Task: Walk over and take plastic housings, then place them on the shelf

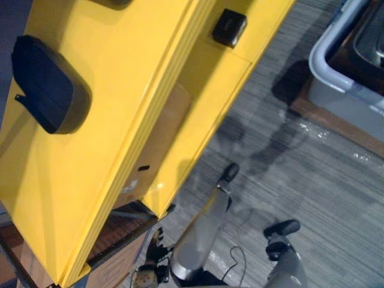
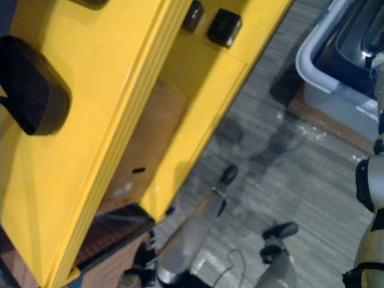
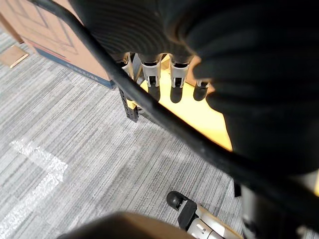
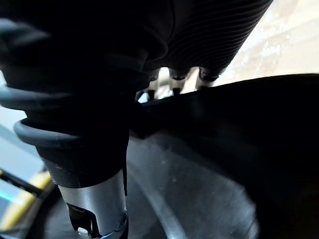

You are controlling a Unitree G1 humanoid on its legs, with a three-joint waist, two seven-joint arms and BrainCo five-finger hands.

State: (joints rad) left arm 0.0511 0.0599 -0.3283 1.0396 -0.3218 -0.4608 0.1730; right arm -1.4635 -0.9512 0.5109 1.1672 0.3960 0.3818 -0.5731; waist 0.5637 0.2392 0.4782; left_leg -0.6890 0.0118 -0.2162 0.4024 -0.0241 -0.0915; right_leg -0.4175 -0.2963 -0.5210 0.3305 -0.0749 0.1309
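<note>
A dark rounded plastic housing (image 1: 48,84) already lies on the yellow metal shelf (image 1: 120,150) just past our relaxed, empty left hand (image 3: 149,74). Our right hand (image 4: 172,74) meets another black housing (image 4: 224,129) at the grey plastic bin (image 2: 309,51). We cannot tell its grip, and we judge carrying remains.

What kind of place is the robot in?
Probably a workshop or storeroom: a yellow shelf holding dark plastic housings, a grey plastic bin nearby, and a cardboard box.
</note>
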